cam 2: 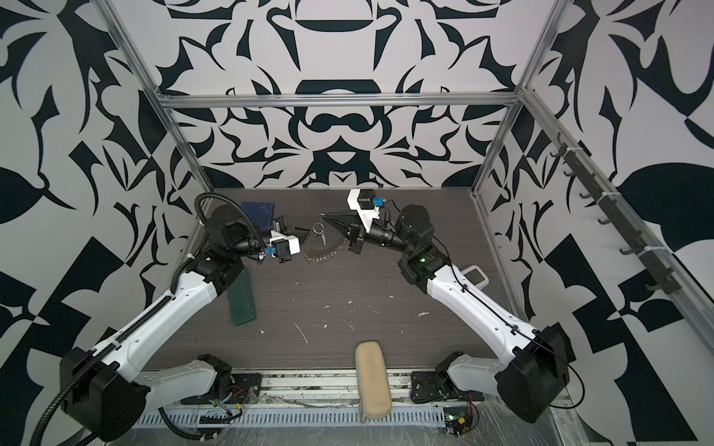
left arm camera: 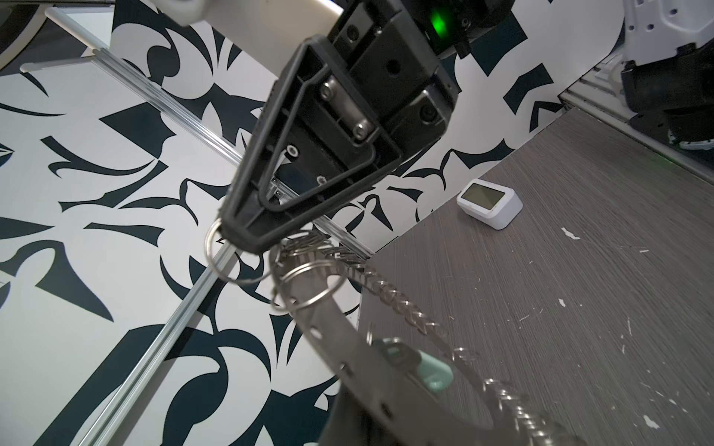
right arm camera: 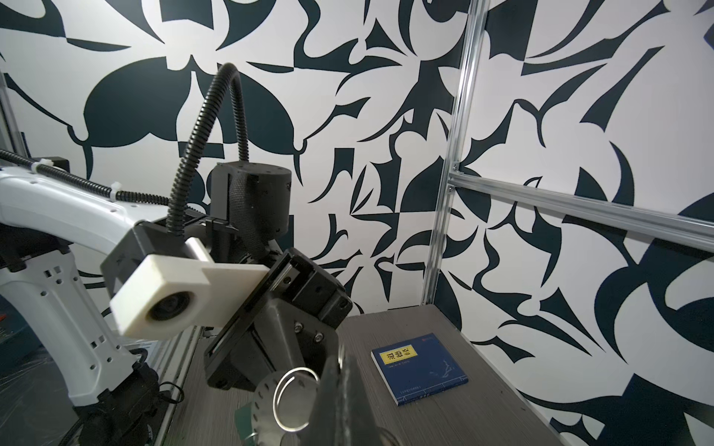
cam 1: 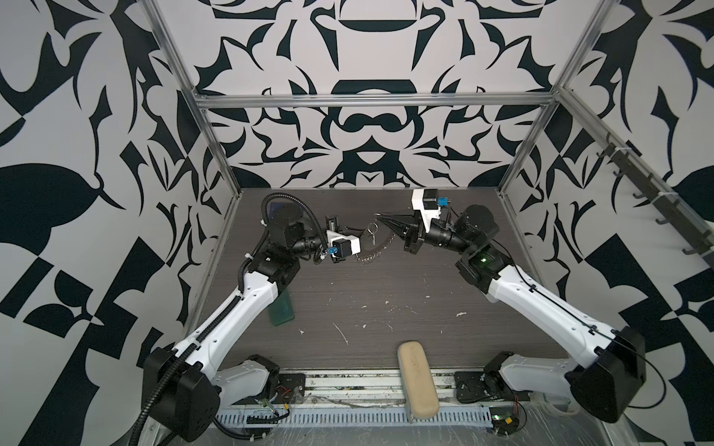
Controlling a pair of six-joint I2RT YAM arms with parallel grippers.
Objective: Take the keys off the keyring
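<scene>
The keyring point(left arm camera: 328, 340) is a flat silver hoop with holes round its rim and a fringe of small silver rings point(cam 1: 376, 253) point(cam 2: 322, 253). My left gripper point(left arm camera: 367, 397) point(cam 1: 361, 235) is shut on its rim and holds it above the back middle of the table. A pale oval tag with a small metal bit, the keys point(left arm camera: 432, 370) point(cam 1: 373, 240), hangs at the hoop. My right gripper point(right arm camera: 342, 363) point(cam 1: 380, 217) point(cam 2: 321, 217) comes from the right and is shut on a small split ring point(left arm camera: 216, 251) point(right arm camera: 293, 394) linked to the hoop.
A dark green case point(cam 1: 282, 309) lies under the left arm. At the front edge sits a beige case point(cam 1: 417, 380). A blue book point(right arm camera: 419, 368) point(cam 2: 257, 214) lies at the back left, and a white clock point(left arm camera: 488, 202) point(cam 2: 476, 276) sits by the right wall.
</scene>
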